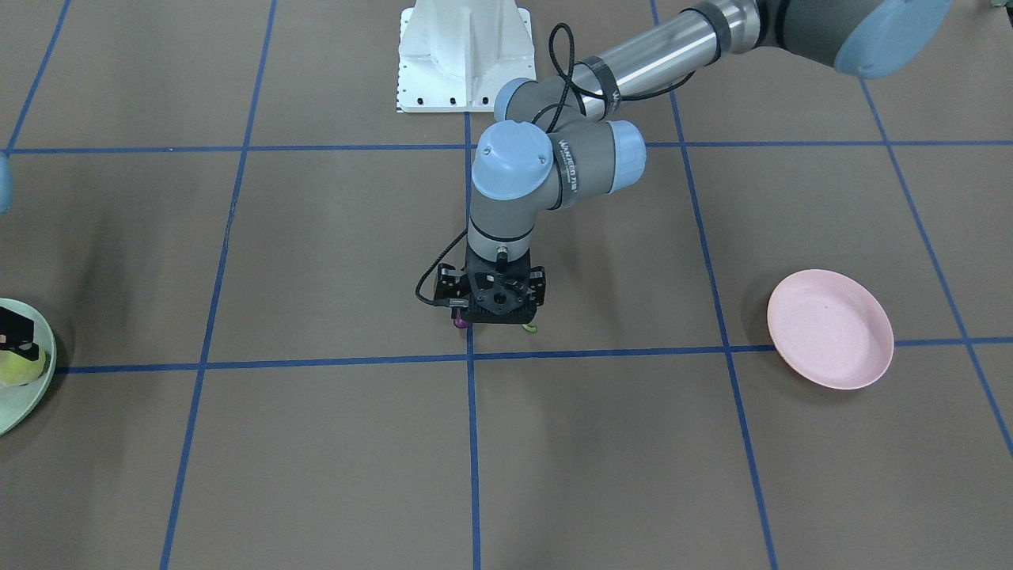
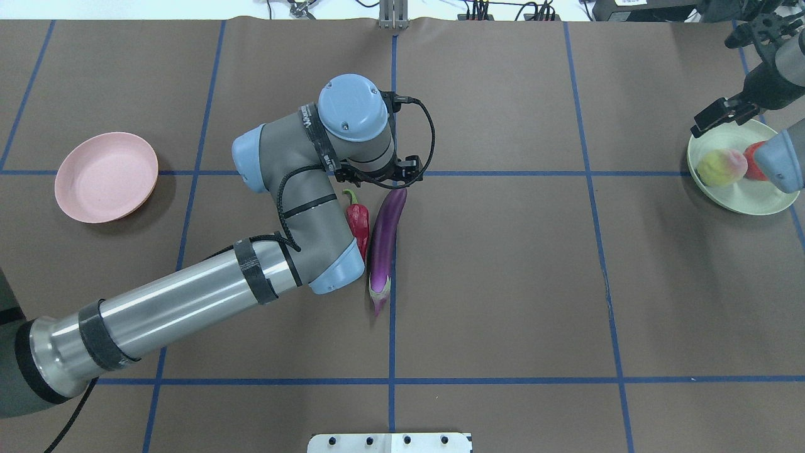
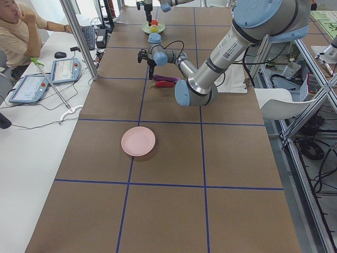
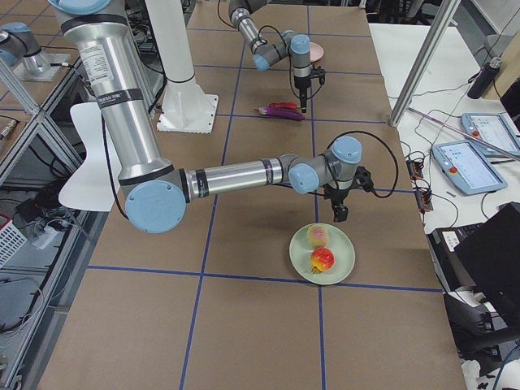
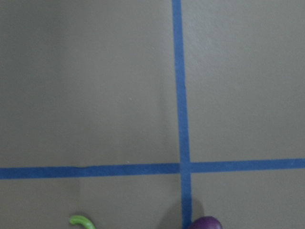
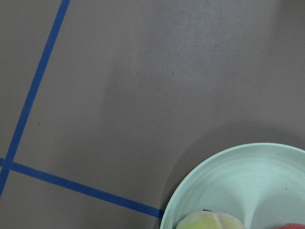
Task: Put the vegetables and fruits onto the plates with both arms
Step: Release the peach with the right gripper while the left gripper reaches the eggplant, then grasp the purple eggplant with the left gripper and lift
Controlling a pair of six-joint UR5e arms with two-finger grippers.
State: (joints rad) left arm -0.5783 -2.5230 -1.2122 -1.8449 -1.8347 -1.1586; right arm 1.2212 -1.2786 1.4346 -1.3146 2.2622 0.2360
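Seen from overhead, a long, glossy purple eggplant [image 2: 385,245] lies near the middle of the brown counter [image 2: 503,283], its pale cap pointing to 6 o'clock and its rounded tip to 12. Just beside it at 9 o'clock is a shorter, wrinkled red chili pepper [image 2: 359,223] with a curled green stem. The left tool [image 1: 495,313] points straight down over the 12 o'clock ends of both vegetables. The wrist above hides its fingers, so whether they are spread or pressed together cannot be told. The pale pink plate [image 2: 105,177] sits bare at the counter's 9 o'clock, well apart from the vegetables. At 3 o'clock, the mint-green plate [image 2: 748,204] holds a round yellow-green peach [image 2: 721,167] with a pink blush. A red-orange fruit [image 2: 753,153] sits at the peach's 3 o'clock. The right tool [image 4: 339,215] hangs above that plate's rim, grasping nothing, its finger spacing unclear.
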